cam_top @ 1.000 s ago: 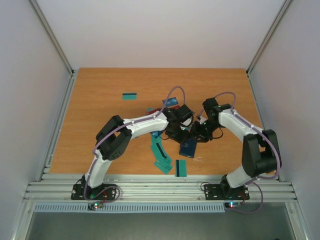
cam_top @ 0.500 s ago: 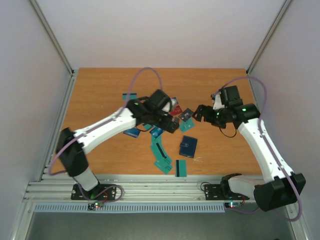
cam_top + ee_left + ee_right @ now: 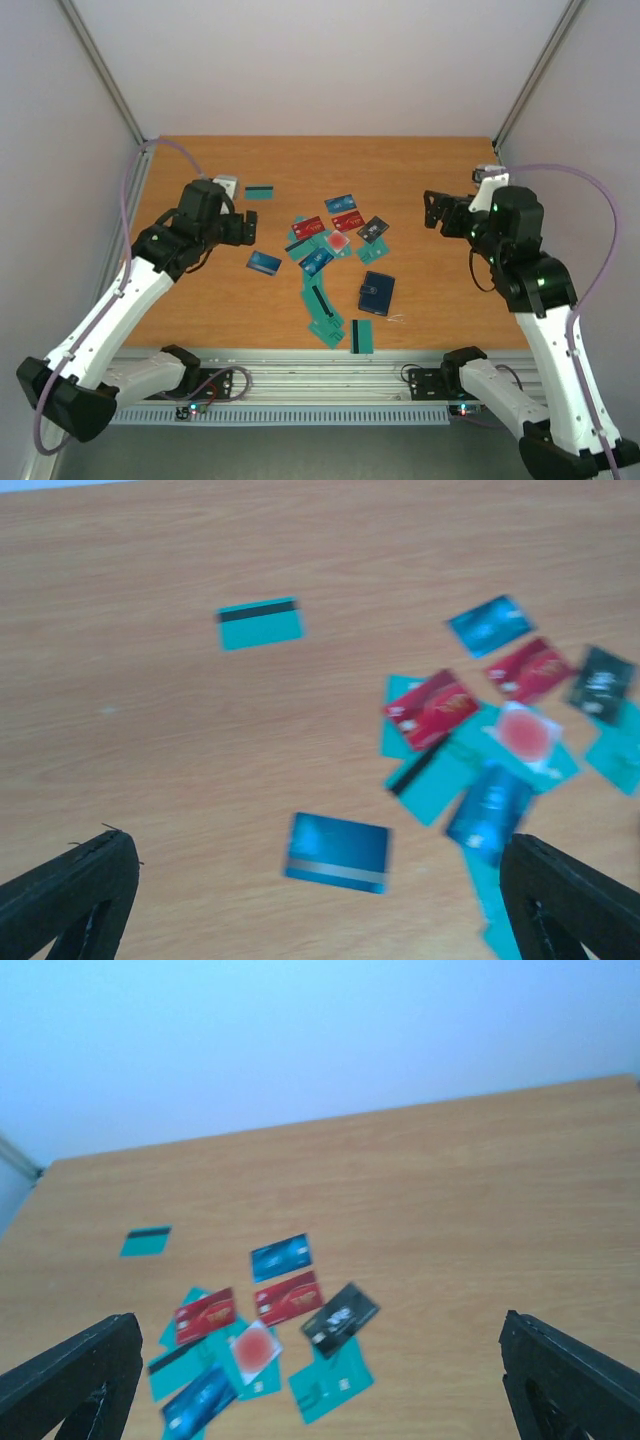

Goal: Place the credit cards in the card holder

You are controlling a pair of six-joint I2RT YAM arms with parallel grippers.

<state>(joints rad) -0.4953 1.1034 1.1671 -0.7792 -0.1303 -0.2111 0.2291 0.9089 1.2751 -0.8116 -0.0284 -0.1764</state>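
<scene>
plainly saw the card holder [image 3: 377,293] lying flat, long axis near-to-far, far end leaning slightly right; saw left gripper [image 3: 238,227] and right gripper [image 3: 436,212] splayed wide, holding nothing.

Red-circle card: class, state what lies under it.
The red-circle card lies on teal cards; their edges show around it. Their covered faces, and anything else beneath, cannot be seen.
</scene>
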